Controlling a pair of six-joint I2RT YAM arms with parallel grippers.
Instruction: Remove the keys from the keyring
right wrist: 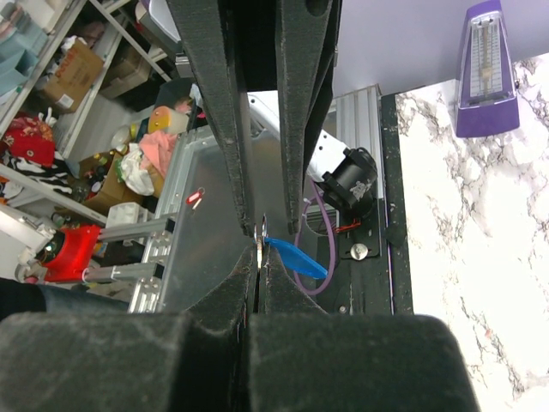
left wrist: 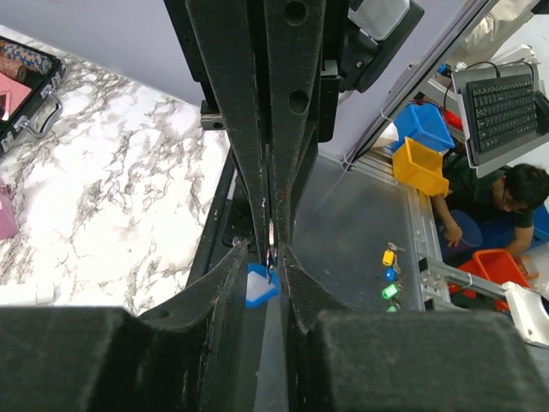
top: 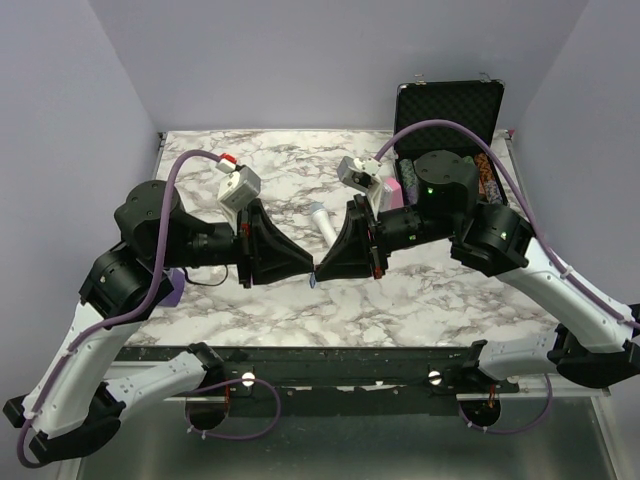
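My two grippers meet tip to tip high above the middle of the table. My right gripper point(top: 321, 268) point(right wrist: 260, 256) is shut on the thin silver keyring point(right wrist: 262, 230). A blue key point(right wrist: 298, 259) tag hangs from the ring, sticking out beside my right fingers. In the left wrist view the blue tag point(left wrist: 259, 287) lies in the narrow gap between my left gripper's point(left wrist: 262, 253) fingers, which stand a little apart. The ring point(left wrist: 271, 239) shows just beyond them. In the top view the tag point(top: 313, 282) is a small blue speck under the left gripper point(top: 307, 270).
A white-and-grey microphone point(top: 322, 222) lies on the marble table point(top: 300, 170) behind the grippers. An open black case point(top: 448, 100) stands at the back right. A purple metronome point(right wrist: 485, 69) stands near the left arm. Several coloured key tags lie on the shelf below the table.
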